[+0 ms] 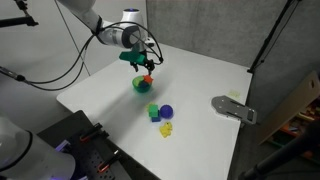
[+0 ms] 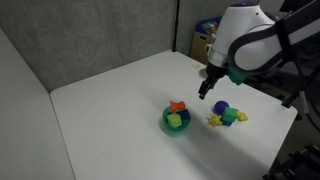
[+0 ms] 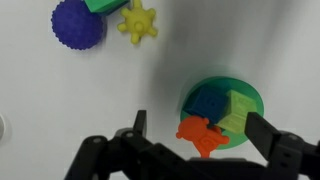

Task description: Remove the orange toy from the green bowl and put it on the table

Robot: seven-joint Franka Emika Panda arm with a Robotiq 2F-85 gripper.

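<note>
Orange toy (image 3: pixel 200 135), green bowl (image 3: pixel 256 100), white table (image 3: pixel 70 100)

Sweeping across all three views now, and there's nothing to read: no text, label, brand, number or sign comes through legibly, not on the tabletop (image 1: pixel 200 70), not on the green bowl (image 2: pixel 166 124), not on the pincer (image 3: pixel 195 118)
</note>
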